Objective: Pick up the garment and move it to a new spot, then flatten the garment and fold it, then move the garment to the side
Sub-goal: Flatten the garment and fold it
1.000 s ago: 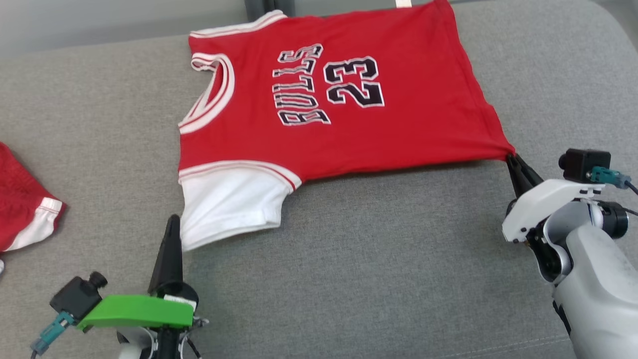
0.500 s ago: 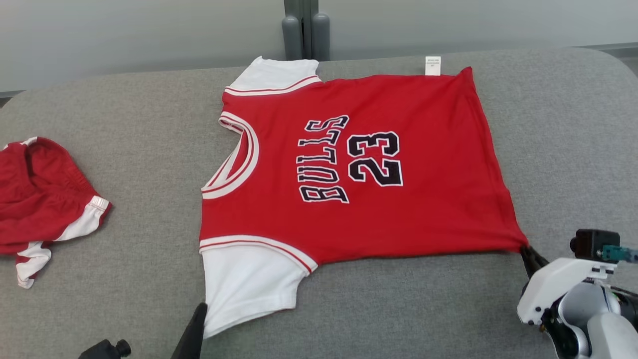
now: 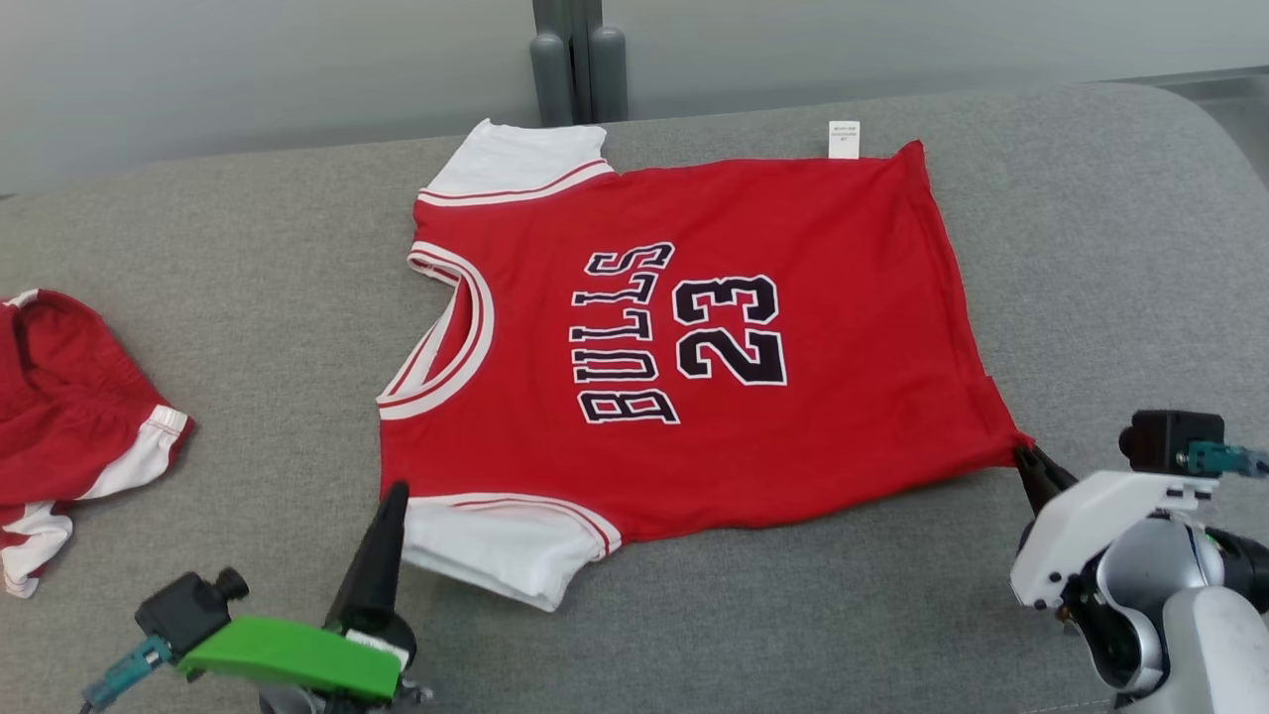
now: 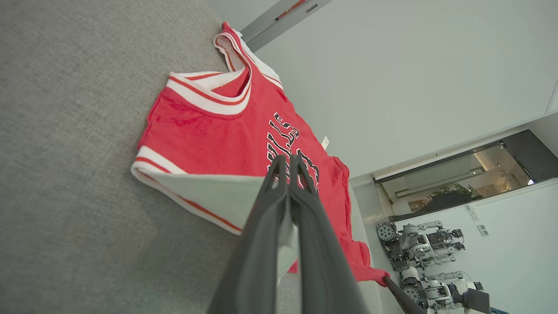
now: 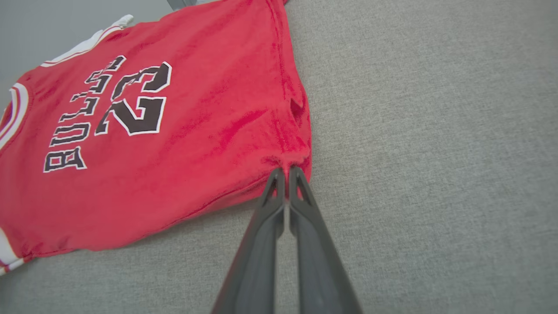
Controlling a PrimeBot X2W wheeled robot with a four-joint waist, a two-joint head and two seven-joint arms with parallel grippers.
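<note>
While the red shirt [image 3: 694,347] lies spread out flat on the grey padded surface [image 3: 793,615], both grippers hold it along its near edge. Its collar points to the robot's left and its hem to the right, so the black "BULLS 23" print reads sideways in the head view.

The left gripper [image 3: 394,496] has its jaws pressed together on the near white sleeve [image 3: 506,540]. In the left wrist view a strip of white cloth shows squeezed between the two dark fingers [image 4: 261,244], and the sleeve's edge is raised a little off the surface where they pinch it. The fingertips sit at the outer end of the sleeve, away from where it meets the red body of the shirt.

The right gripper [image 3: 1023,456] is closed too, pinching the near corner of the hem. The right wrist view shows the red cloth bunched into small creases just where the fingertips [image 5: 279,179] meet it, with almost no gap between them. That corner is drawn out to a point toward the gripper.

The far white sleeve lies flat near two grey posts [image 3: 575,59] at the back edge. A small white label [image 3: 844,139] sticks out from the far corner of the hem. Well apart to the left, a crumpled pair of red shorts [image 3: 69,416] with white trim rests on the same surface.
</note>
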